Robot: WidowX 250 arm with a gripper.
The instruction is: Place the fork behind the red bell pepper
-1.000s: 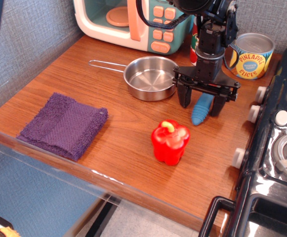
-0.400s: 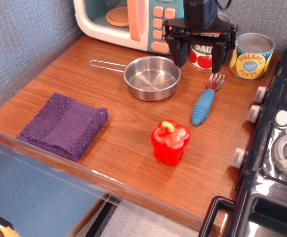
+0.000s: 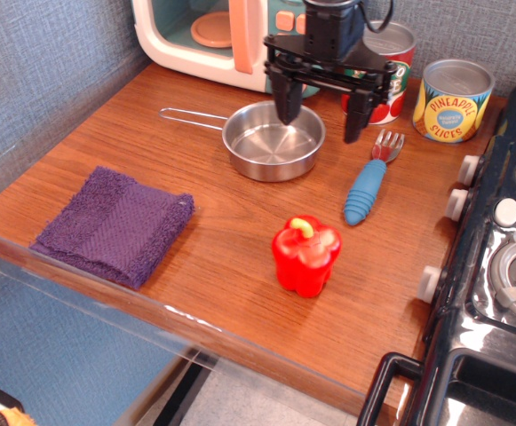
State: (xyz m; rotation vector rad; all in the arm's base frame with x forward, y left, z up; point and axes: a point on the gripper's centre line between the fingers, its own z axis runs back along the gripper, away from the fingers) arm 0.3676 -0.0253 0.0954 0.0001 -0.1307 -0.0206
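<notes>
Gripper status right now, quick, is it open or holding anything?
Gripper: open, jaws spread wide, holding nothing. The fork lies on the table, apart from it.

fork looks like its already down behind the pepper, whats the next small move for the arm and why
Probably just keep the hand clear and lift away. The fork lies flat on the wooden counter, on the far side of the red bell pepper, apart from it. The hand hangs open and empty near the steel pan, so nothing seems left to grasp.
</notes>
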